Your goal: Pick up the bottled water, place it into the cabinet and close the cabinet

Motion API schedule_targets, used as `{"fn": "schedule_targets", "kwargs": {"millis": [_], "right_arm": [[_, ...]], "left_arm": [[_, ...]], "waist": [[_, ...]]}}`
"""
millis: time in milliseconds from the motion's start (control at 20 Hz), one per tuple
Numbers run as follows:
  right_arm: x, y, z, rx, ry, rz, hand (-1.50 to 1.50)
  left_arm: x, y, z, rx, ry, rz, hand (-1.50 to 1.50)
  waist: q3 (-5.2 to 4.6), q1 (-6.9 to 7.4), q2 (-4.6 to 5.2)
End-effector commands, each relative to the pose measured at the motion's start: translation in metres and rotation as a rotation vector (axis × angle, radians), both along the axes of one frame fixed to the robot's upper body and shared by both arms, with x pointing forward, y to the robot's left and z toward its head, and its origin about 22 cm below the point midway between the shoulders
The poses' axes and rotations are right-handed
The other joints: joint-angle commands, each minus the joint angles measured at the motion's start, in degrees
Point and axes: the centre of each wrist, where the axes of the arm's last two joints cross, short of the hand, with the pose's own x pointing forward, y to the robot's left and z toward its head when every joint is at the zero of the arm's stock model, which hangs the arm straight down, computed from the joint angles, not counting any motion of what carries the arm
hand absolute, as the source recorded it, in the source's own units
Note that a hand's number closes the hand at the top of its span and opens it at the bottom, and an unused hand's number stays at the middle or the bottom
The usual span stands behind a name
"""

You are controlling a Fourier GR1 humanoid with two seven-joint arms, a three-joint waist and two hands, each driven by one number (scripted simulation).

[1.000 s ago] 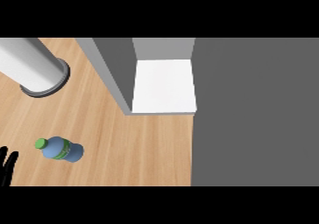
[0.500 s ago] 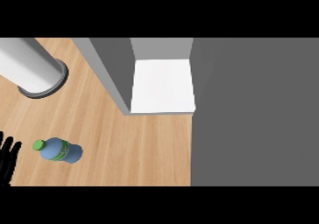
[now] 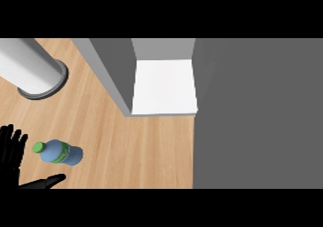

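The bottled water (image 3: 59, 153), blue with a green cap, stands upright on the wooden counter (image 3: 125, 146) at lower left, seen from above, its cap showing toward the left. My left hand (image 3: 8, 153) comes in at the left edge, open, its straight fingers just left of the cap and its thumb (image 3: 45, 182) reaching out below the bottle, neither touching it. The cabinet (image 3: 163, 86) stands open at upper middle, with a white inner floor showing. My right hand does not show.
A grey side panel (image 3: 112, 73) borders the cabinet's left. A broad grey surface (image 3: 259, 115) fills the right of the view. A thick light-grey cylinder (image 3: 29, 66) on a dark round base stands at upper left.
My left hand has come further into view from the left edge, rising toward the bottle; its thumb now shows below the bottle. The bottle and cabinet have not moved.
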Motion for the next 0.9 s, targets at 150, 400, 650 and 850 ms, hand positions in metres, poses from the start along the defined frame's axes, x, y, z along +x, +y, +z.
{"fn": "schedule_targets", "kwargs": {"millis": [150,400,650,850], "right_arm": [[-0.029,0.014,0.041,0.054,-0.069,0.066,-1.50],[-0.023,0.005,0.042,0.062,-0.070,0.082,-1.50],[-0.025,-0.001,0.033,0.081,-0.082,0.079,-1.50],[-0.029,0.014,0.035,0.080,-0.081,0.058,-1.50]], "left_arm": [[0.013,0.003,-0.039,-0.026,0.055,-0.004,-1.50],[0.025,0.013,-0.063,-0.037,0.089,0.012,-1.50],[0.014,0.010,-0.097,-0.017,0.111,0.047,-1.50],[0.009,0.015,-0.115,-0.085,0.071,0.032,-1.50]], "waist": [[-0.01,-0.25,-0.05],[-0.02,0.08,0.08],[-0.01,0.17,0.06],[-0.04,0.33,0.05]]}}
